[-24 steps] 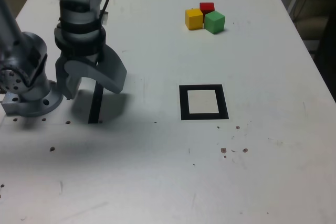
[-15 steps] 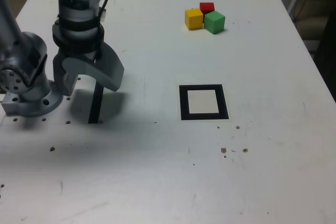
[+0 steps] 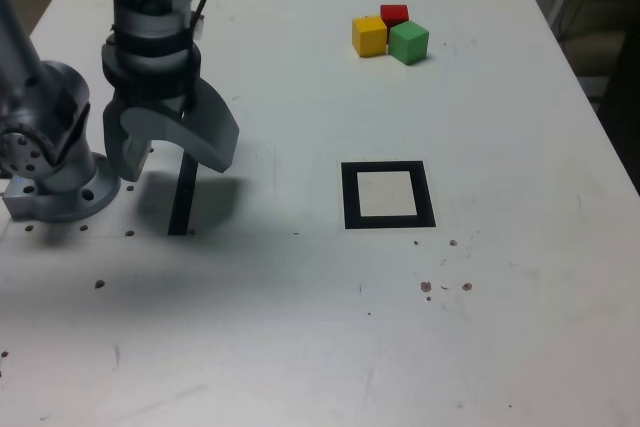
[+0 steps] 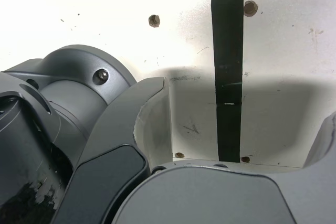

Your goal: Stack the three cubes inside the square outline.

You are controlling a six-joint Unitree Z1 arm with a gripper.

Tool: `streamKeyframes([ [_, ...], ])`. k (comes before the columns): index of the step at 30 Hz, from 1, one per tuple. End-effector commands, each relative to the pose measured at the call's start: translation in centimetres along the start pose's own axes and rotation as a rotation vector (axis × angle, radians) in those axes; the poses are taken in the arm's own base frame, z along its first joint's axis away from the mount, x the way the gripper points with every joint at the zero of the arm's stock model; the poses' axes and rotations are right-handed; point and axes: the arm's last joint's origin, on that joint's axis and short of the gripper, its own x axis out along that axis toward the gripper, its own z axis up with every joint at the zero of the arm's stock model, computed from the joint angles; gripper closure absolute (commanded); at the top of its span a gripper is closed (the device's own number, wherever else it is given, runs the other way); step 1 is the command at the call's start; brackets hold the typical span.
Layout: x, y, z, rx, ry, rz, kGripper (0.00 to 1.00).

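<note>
the pincer (image 3: 182, 167) hangs wide apart over the black strip (image 3: 183, 197) on the table (image 3: 300, 337), nothing between its jaws. well apart from it, toward the exterior view's top, the yellow cube (image 3: 369, 37), red cube (image 3: 394, 15) and green cube (image 3: 409, 44) sit bunched together. the square outline (image 3: 428, 195) lies nearer the camera, its pale centre bare.

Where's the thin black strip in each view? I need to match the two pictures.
Exterior view: black strip, left part of the picture, on the table just below the tool.
Wrist view: right of the picture's centre, seen between the open jaws.
Shared landmark: the arm's round metal base, beside the strip in both.
</note>
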Motion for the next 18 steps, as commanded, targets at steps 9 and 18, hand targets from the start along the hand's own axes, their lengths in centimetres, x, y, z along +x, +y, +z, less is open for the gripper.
streamKeyframes([
  [9,-2.4,0.5,0.7,0.004,-0.013,0.031,0.01],
  [18,-3.9,2.7,1.7,-0.003,-0.052,0.015,0.01],
])
